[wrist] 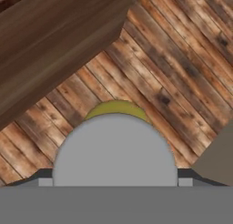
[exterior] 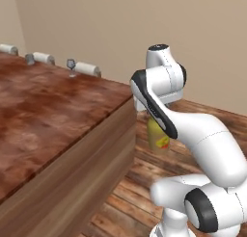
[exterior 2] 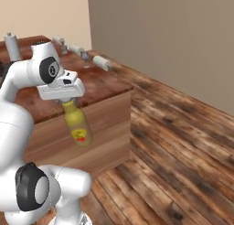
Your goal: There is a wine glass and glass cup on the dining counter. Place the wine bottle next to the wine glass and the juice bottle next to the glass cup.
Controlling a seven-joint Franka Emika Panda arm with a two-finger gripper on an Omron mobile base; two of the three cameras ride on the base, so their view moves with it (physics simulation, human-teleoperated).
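We see the fingers (exterior 2: 69,100) clamped on the neck of the juice bottle (exterior 2: 78,127), which hangs beside the table (exterior: 53,111), above the wooden floor (exterior 2: 183,141). Carrying step.

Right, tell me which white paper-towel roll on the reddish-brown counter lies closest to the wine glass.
The white paper-towel roll at the counter's corner, just right of the small wine glass; the other rolls lie further left.
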